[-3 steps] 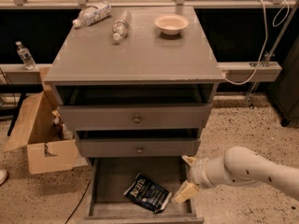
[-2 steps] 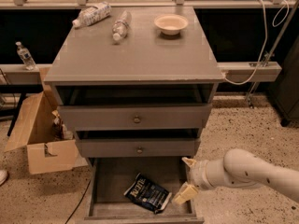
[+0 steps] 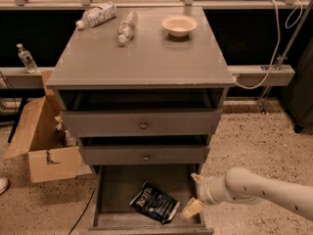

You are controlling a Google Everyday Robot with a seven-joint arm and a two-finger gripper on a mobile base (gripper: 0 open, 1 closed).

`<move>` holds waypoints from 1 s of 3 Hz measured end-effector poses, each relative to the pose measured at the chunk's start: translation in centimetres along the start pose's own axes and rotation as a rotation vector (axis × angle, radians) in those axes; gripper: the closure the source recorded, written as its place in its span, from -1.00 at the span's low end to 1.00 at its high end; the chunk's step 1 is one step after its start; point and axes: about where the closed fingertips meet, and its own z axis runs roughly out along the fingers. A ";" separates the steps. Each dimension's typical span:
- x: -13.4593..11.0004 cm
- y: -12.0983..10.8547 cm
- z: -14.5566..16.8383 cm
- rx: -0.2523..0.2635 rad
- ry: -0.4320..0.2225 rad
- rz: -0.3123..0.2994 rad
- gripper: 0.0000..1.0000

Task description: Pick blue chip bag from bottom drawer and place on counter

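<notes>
Currently, in the one camera view, a white rounded robot arm (image 3: 264,190) comes in from 4 o'clock. Its two-finger gripper (image 3: 194,194) sits at the right side of the deep grey bottom drawer (image 3: 117,185), which stands pulled out at 6 o'clock of the cabinet. The jaws are released: the pale yellow fingers (image 3: 192,208) are spread apart with nothing between them.

The crinkled dark navy blue chip bag (image 3: 154,203) lies flat on the drawer floor, toward the front, at 9 o'clock of the gripper. The lower finger is just beside the bag's right edge; whether they touch I cannot tell.

At 12 o'clock, the flat smooth grey counter (image 3: 146,58) carries two clear plastic bottles (image 3: 96,14) lying on their sides at its back left and a small cream round bowl (image 3: 179,25) at its back right. Between counter and bottom drawer, two shallower grey knobbed drawers (image 3: 143,126) stand slightly out. An open brown cardboard box (image 3: 39,146) rests on the speckled floor at 9 o'clock.
</notes>
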 end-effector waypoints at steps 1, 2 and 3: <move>2.2 -1.0 3.5 -0.009 -0.009 0.001 -1.00; 4.7 -2.4 8.0 -0.024 -0.054 0.028 -1.00; 4.7 -2.4 8.0 -0.024 -0.054 0.028 -1.00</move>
